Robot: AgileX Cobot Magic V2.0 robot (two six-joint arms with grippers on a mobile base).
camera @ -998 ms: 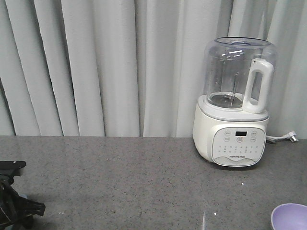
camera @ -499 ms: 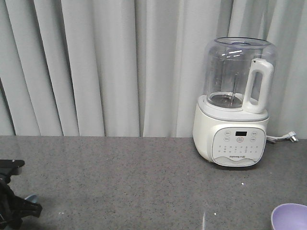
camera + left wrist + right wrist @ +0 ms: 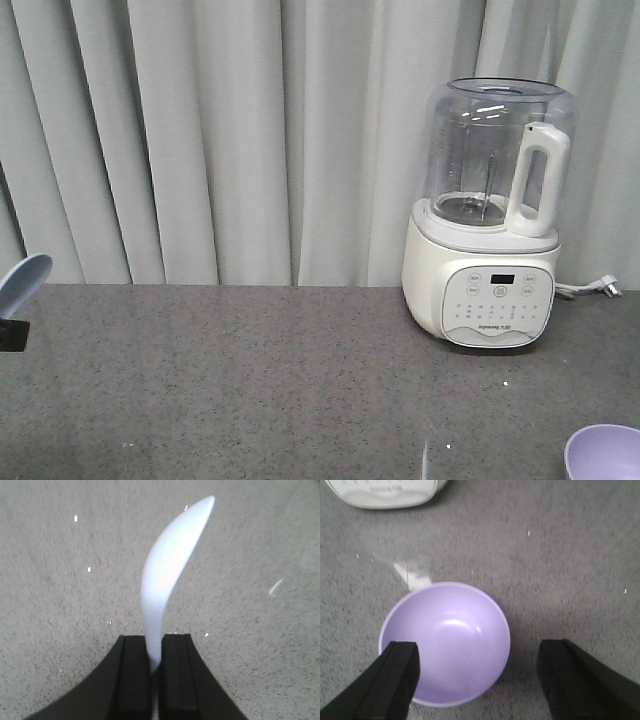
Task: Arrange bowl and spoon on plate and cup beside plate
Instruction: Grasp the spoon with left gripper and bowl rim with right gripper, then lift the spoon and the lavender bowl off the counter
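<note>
While the left gripper pinches the spoon by its handle, the right gripper hangs spread over the bowl.
Spoon hangs clear of the counter, scoop outward: light, stiff, smooth, so it may pivot in the pinch. Bowl sits on the counter, probably light plastic; its rim looks the best hold.
</note>
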